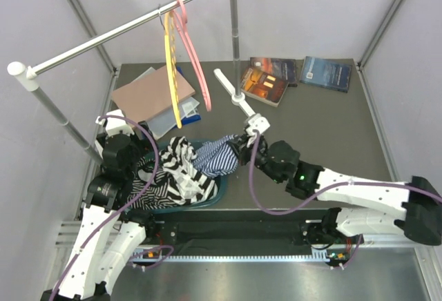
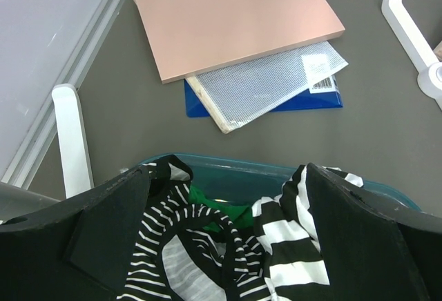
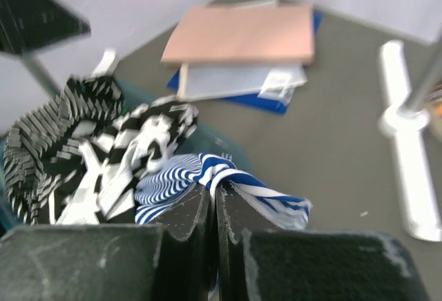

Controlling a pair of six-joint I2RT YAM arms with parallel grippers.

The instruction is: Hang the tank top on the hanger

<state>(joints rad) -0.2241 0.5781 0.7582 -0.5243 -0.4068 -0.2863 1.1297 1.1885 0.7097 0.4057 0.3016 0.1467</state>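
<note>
We record the right pincer [image 1: 243, 146] gripping the tank top [image 1: 215, 157] at the right edge of the basket [image 1: 222, 190] on the worktop [image 1: 318, 132]; the hanger [image 1: 195, 63] hangs from the rail [image 1: 103, 37].

Soft, even light is falling from above, casting only faint shadows beside the books [image 1: 266, 83] at the far edge of the table [image 1: 324, 135], whose bare metal near edge is gleaming. The overhead view is reading crisp. The right wrist view is smearing in the background; the left gripper [image 2: 228, 171], close to its own camera, is showing dark and slightly soft.
</note>
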